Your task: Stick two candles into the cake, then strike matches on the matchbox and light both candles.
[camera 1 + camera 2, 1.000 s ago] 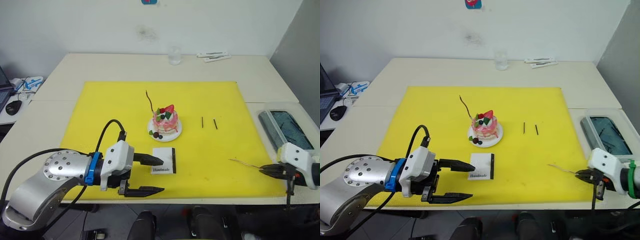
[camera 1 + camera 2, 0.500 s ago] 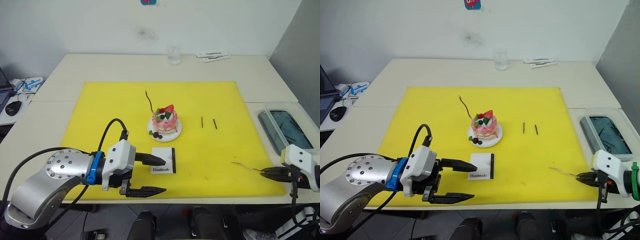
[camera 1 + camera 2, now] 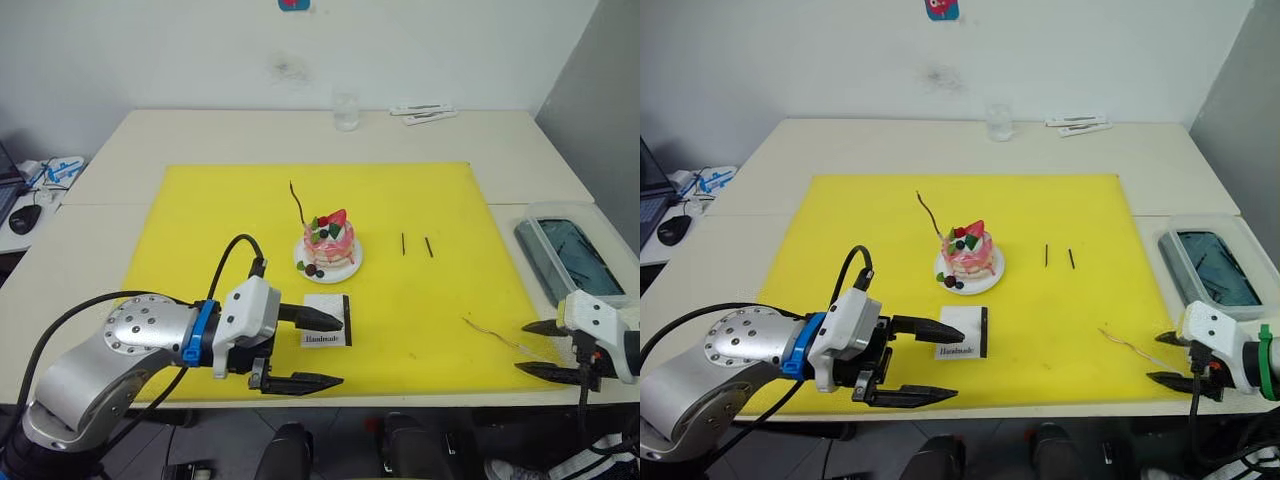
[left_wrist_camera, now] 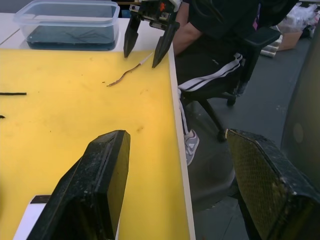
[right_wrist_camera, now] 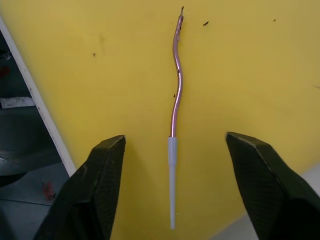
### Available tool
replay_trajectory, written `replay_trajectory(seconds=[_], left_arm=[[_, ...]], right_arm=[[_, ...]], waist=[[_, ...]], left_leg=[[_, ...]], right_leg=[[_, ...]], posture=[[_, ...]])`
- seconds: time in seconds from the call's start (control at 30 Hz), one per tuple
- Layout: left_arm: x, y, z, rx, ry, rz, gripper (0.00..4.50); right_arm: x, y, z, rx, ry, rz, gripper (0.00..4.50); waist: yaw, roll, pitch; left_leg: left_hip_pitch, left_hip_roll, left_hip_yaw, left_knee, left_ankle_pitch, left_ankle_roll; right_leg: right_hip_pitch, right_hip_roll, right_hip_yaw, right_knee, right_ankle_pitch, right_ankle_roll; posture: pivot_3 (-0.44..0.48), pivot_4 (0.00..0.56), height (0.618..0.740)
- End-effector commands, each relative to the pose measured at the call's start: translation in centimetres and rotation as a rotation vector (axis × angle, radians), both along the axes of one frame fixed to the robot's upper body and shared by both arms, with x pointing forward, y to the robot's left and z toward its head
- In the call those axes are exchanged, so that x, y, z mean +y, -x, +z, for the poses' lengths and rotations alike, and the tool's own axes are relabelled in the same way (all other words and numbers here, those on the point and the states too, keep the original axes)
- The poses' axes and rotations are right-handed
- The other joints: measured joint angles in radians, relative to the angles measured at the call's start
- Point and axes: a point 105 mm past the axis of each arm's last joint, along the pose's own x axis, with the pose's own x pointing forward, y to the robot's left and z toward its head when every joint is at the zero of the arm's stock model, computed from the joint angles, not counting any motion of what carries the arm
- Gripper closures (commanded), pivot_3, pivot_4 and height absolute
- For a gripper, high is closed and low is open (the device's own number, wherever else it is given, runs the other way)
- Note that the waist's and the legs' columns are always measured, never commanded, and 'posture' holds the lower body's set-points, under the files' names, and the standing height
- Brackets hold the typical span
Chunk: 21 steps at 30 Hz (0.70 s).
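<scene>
one candle (image 3: 299, 205) stands in cake (image 3: 330, 243).

We saw the scene evenly and brightly lit from overhead, with no harsh glare on the yellow mat (image 3: 440, 200) or the pale bench (image 3: 200, 135). Shadows were soft and short: a faint one lay under the cake (image 3: 329, 246), and a diffuse one under the left hand (image 3: 318, 350). The head views were sharp across the frame, with slight bowing at the edges. In the wrist views the near black fingers (image 5: 102, 185) looked soft and grainy, while the candle (image 5: 175, 112) on the mat stayed crisp.
</scene>
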Motion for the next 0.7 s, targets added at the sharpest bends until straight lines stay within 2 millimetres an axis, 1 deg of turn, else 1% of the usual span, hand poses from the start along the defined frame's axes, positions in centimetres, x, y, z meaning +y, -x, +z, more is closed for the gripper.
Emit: replay_trajectory(seconds=[0.03, 0.1, 0.17, 0.23, 0.33, 0.47, 0.57, 0.7], left_arm=[[-0.3, 0.2, 0.1, -0.033, 0.001, -0.019, 1.07], [-0.3, 0.1, -0.1, -0.035, -0.006, -0.016, 1.07], [-0.3, 0.0, -0.4, -0.039, -0.014, -0.012, 1.07], [-0.4, -0.1, -0.6, -0.042, -0.015, -0.009, 1.07], [-0.8, -0.2, -1.0, -0.048, -0.019, -0.013, 1.07], [-1.4, -0.2, -2.0, -0.064, -0.034, -0.021, 1.07], [-1.7, -0.2, -2.4, -0.069, -0.03, -0.015, 1.07], [-2.0, -0.3, -2.5, -0.077, -0.028, -0.01, 1.07]], right_arm=[[0.8, 0.0, 3.0, -0.06, 0.037, 0.043, 1.3], [1.2, 0.1, 3.6, -0.063, 0.058, 0.037, 1.3], [1.6, 0.2, 4.0, -0.043, 0.132, 0.035, 1.3], [1.3, 0.0, 4.2, -0.014, 0.249, -0.022, 1.3], [1.7, -0.1, 4.5, 0.045, 0.315, -0.09, 1.3], [3.5, 0.2, 3.5, 0.119, 0.351, -0.024, 1.3], [3.5, -0.2, 2.9, 0.136, 0.386, -0.009, 1.3], [3.5, -1.4, 2.4, 0.132, 0.39, -0.02, 1.3]], waist=[[0.0, 0.0, 0.0], [-0.001, -0.001, 0.0], [-0.001, -0.001, 0.0], [-0.002, -0.001, 0.0], [-0.002, -0.001, 0.0], [-0.001, -0.001, 0.0], [-0.001, -0.001, 0.0], [-0.002, -0.001, 0.0]], left_leg=[[0.001, 0.0, 0.002, 0.0, 0.0, 0.0], [0.002, 0.0, 0.004, 0.0, 0.0, 0.0], [0.002, 0.0, 0.004, 0.0, 0.0, 0.0], [0.003, 0.0, 0.005, 0.0, 0.0, 0.0], [0.003, 0.001, 0.006, 0.0, 0.0, 0.0], [0.003, 0.002, 0.006, 0.0, 0.0, 0.0], [0.001, 0.002, 0.006, 0.0, 0.0, 0.0], [-0.001, 0.001, 0.006, 0.0, 0.0, 0.0]], right_leg=[[0.0, 0.0, 0.002, 0.0, 0.0, 0.001], [0.0, 0.0, 0.004, -0.001, 0.001, 0.002], [0.0, 0.0, 0.004, -0.001, 0.001, 0.002], [0.0, 0.0, 0.005, -0.001, 0.001, 0.002], [0.0, 0.001, 0.006, -0.001, 0.001, 0.002], [0.0, 0.001, 0.005, -0.002, 0.001, 0.002], [-0.001, 0.001, 0.005, -0.003, 0.001, 0.002], [-0.003, 0.0, 0.005, -0.005, 0.003, 0.005]], posture=[[0.0, 0.15, 0.74], [0.0, 0.15, 0.74], [0.0, 0.15, 0.74], [0.0, 0.15, 0.74], [0.0, 0.15, 0.74], [0.0, 0.15, 0.74], [0.0, 0.15, 0.74], [0.0, 0.15, 0.74]])
